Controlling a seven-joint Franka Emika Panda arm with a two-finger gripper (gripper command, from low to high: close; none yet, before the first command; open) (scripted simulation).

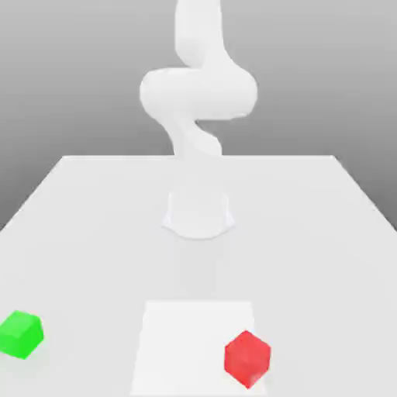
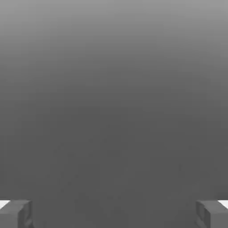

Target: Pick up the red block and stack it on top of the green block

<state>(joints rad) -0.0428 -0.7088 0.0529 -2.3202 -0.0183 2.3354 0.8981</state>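
Observation:
The red block (image 1: 247,358) sits on the white table (image 1: 93,225) near the front, toward the exterior view's right, resting on a lighter square patch (image 1: 198,326). The green block (image 1: 20,334) lies at the front on the exterior view's left, well apart from the red one. The white arm (image 1: 198,93) rises from its round base (image 1: 198,213) at the table's middle and curls upward, high above both blocks. In the hand view my gripper (image 2: 114,213) is open, its two grey fingertips (image 2: 17,213) far apart with nothing between them, facing a plain grey background.
The table's far edge (image 1: 198,157) runs behind the arm's base. The side edges slant outward toward the front.

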